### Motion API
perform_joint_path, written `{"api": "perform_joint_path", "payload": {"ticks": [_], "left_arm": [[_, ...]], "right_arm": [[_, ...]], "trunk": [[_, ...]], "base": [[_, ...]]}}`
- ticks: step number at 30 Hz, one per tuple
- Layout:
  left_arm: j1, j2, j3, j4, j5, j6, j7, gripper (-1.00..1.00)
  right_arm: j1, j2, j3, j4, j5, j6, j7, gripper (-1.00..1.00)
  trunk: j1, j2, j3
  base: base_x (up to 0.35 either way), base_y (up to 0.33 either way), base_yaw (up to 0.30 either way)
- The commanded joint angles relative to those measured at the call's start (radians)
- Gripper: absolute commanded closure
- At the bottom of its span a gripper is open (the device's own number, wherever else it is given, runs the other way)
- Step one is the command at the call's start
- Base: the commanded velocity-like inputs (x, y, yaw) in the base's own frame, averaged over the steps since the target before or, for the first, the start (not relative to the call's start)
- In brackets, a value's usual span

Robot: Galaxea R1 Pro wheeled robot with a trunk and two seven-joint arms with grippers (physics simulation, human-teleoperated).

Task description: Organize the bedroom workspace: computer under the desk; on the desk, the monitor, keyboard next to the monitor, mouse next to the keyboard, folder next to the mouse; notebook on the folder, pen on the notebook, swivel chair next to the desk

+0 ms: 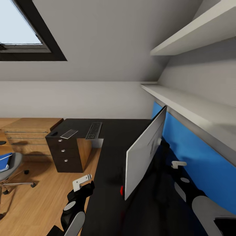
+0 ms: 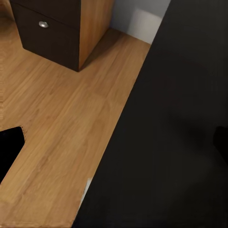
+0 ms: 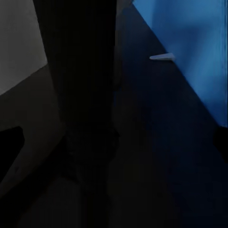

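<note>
Head camera looks down over the desk (image 1: pixel 111 157); both wrist cameras sit close above it

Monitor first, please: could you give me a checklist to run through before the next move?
1. Monitor on desk: ok.
2. Keyboard next to monitor: not ok, it lies at the desk's far end.
3. Folder on desk: not ok, on chair.
4. Notebook on folder: not ok, on desk alone.
5. Right gripper behind monitor, open or shut: cannot tell.
</note>
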Motion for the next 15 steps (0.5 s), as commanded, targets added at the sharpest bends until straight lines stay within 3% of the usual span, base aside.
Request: {"api": "perform_joint_path", "payload": {"ticks": [1, 15], "left_arm": [[-0.001, 0.001, -0.002, -0.001, 0.004, 0.004, 0.007, -1.0], [-0.001, 0.001, -0.001, -0.002, 0.005, 0.004, 0.006, -1.0]], "right_arm": [[-0.001, 0.0, 0.005, 0.001, -0.009, -0.004, -0.001, -1.0], [-0.001, 0.001, 0.005, -0.002, -0.011, -0.003, -0.001, -1.0]], "trunk": [[0.0, -0.001, -0.001], [0.0, -0.001, -0.001]], "base": [[-0.333, 0.0, 0.0], [-0.336, 0.016, 0.0]]}}
